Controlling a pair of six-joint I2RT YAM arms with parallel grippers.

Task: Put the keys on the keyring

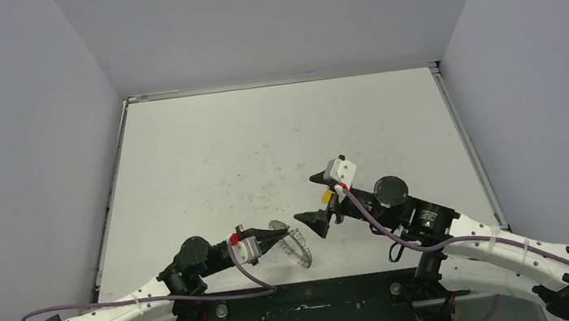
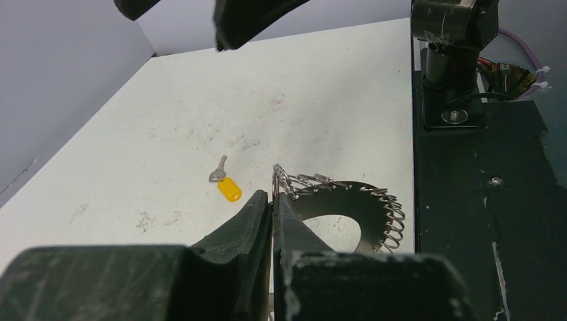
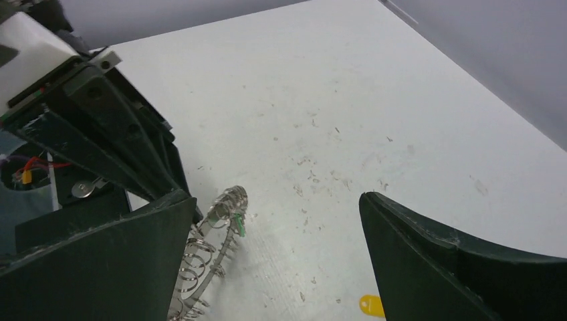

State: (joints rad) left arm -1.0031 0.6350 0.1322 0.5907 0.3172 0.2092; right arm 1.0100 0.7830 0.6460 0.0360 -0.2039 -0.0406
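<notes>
My left gripper [image 1: 272, 233] is shut on the rim of the keyring [image 1: 299, 249], a silver disc edged with wire loops, and holds it tilted on edge by the table's near edge. In the left wrist view the jaws [image 2: 273, 195] pinch a loop of the keyring [image 2: 364, 200]. The yellow-headed key [image 2: 229, 188] lies flat on the table beside the ring. My right gripper [image 1: 316, 200] is open and empty, hovering over the yellow key [image 1: 326, 195]. In the right wrist view [image 3: 273, 200] the keyring [image 3: 212, 231] shows a small green key head [image 3: 239, 224] among its loops, and the yellow key [image 3: 372, 306] lies at the bottom.
The black mounting plate [image 1: 316, 308] with both arm bases runs along the table's near edge, just in front of the keyring. Grey walls enclose the white table [image 1: 278, 137] on three sides. The right arm's base [image 2: 455, 60] stands close in the left wrist view.
</notes>
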